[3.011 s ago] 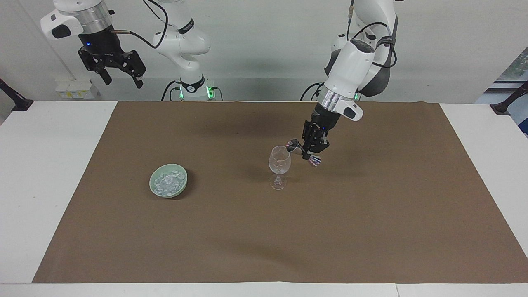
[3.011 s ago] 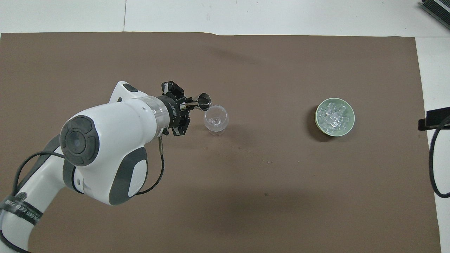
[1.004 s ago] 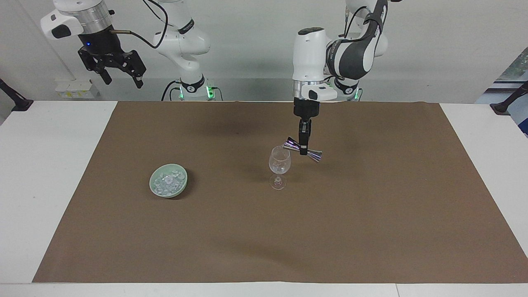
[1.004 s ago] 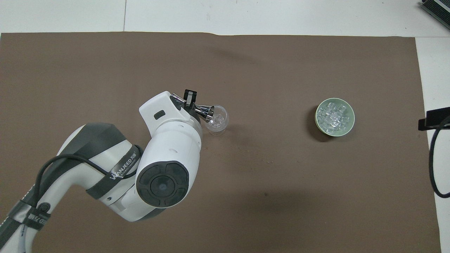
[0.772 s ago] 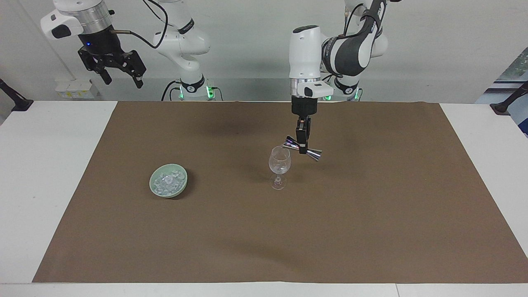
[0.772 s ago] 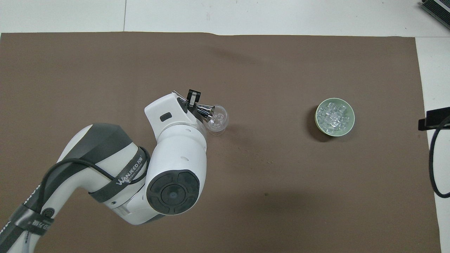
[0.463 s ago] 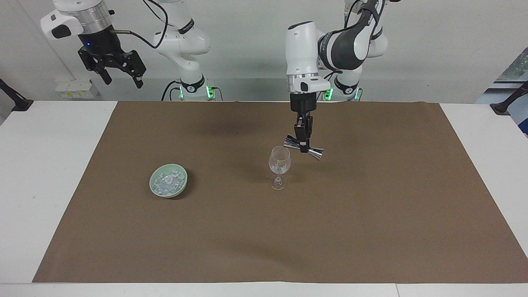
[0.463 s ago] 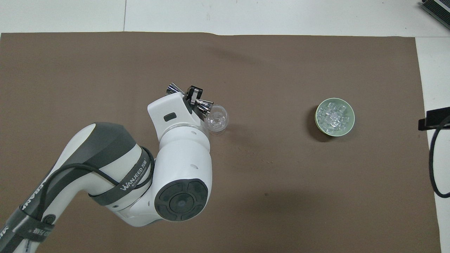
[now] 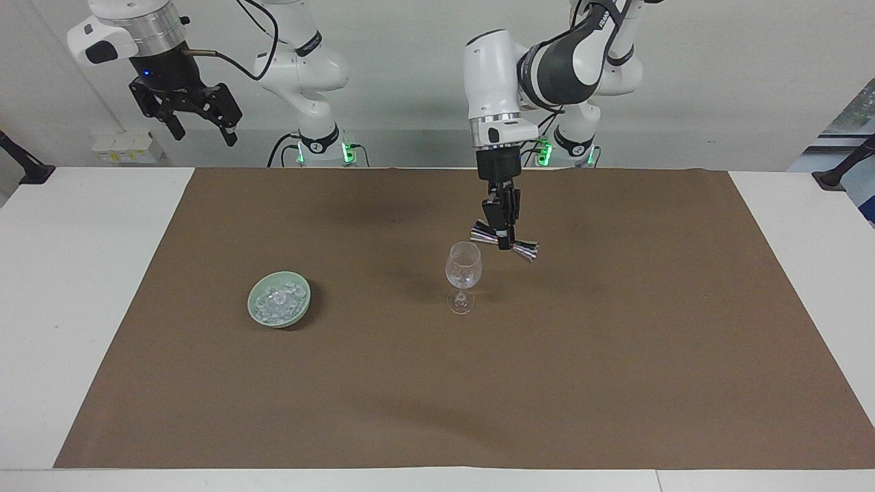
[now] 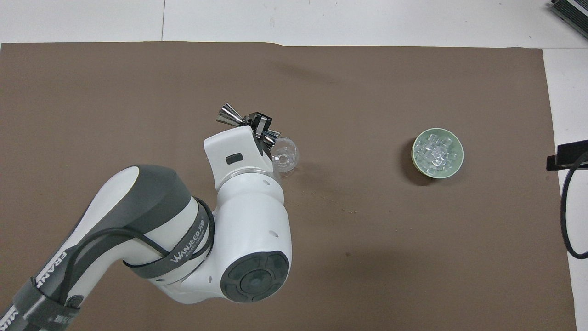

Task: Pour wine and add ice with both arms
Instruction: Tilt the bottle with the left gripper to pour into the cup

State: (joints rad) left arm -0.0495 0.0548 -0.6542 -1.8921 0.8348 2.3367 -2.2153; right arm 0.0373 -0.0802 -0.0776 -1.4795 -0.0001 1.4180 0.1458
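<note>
A clear stemmed glass (image 9: 463, 275) (image 10: 285, 156) stands upright near the middle of the brown mat. Just above its rim, toward the left arm's end, my left gripper (image 9: 504, 239) (image 10: 259, 125) hangs shut on the waist of a shiny metal jigger (image 9: 504, 242) (image 10: 248, 123), which lies almost level. The ice (image 9: 278, 301) (image 10: 437, 152) fills a pale green bowl (image 9: 254, 313) (image 10: 415, 162) toward the right arm's end. High over that end's table edge, my right gripper (image 9: 202, 130) waits open and empty. No wine shows.
A brown mat (image 9: 615, 355) (image 10: 367, 257) covers most of the white table (image 9: 75, 287). The left arm's white forearm (image 10: 193, 239) hides part of the mat in the overhead view. A black bracket and cable (image 10: 567, 161) sit at the right arm's end.
The left arm has swung upright and lifted, raising the jigger off the glass rim and turning it back toward level. The right arm, the glass and the bowl have stayed put.
</note>
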